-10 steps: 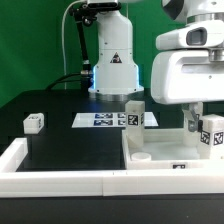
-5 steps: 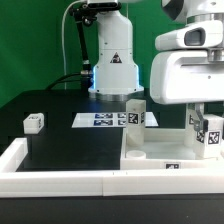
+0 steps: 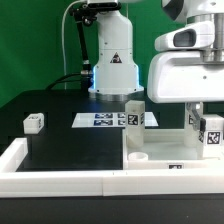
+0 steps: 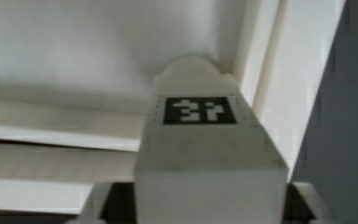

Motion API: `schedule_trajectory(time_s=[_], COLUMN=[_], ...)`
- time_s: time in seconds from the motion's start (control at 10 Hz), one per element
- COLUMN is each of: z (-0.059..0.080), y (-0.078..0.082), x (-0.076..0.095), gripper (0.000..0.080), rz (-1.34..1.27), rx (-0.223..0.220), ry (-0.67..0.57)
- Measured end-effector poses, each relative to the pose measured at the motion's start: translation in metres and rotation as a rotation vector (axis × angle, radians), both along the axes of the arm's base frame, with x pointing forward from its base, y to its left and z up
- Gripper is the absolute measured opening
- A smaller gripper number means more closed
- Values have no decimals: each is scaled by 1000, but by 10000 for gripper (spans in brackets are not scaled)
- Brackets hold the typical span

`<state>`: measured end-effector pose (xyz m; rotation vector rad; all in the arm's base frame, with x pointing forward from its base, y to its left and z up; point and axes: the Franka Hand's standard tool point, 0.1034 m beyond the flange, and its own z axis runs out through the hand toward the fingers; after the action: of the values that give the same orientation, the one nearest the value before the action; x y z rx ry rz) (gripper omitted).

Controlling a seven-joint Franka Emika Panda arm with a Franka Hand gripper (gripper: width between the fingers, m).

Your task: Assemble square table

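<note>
The white square tabletop [image 3: 166, 141] lies flat at the exterior view's right, with a tag on its front edge and a corner hole [image 3: 138, 157] at its near corner. One white tagged leg [image 3: 134, 113] stands upright at its far corner. My gripper [image 3: 203, 118] is shut on another white tagged leg [image 3: 208, 133] and holds it upright over the tabletop's right side. In the wrist view the held leg [image 4: 201, 130] fills the middle between my gripper [image 4: 204, 205] fingers, tag facing the camera. A third leg block [image 3: 34, 122] lies on the black surface at the exterior view's left.
The marker board [image 3: 100, 120] lies flat behind the middle of the black surface. A long white rail [image 3: 60, 181] borders the front and left edges. The robot base [image 3: 112, 60] stands at the back.
My gripper has turned slightly in place with the leg still in it. The tabletop has also shifted slightly.
</note>
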<state>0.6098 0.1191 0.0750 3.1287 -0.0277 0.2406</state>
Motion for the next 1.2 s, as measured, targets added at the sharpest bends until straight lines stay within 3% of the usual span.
schedule_trajectory(time_s=[0.5, 1.2], z=[-2, -2], y=[-3, -7], x=[-2, -4], gripper=[292, 294], rz=[-469, -1077], rx=[85, 171], ry=[-23, -26])
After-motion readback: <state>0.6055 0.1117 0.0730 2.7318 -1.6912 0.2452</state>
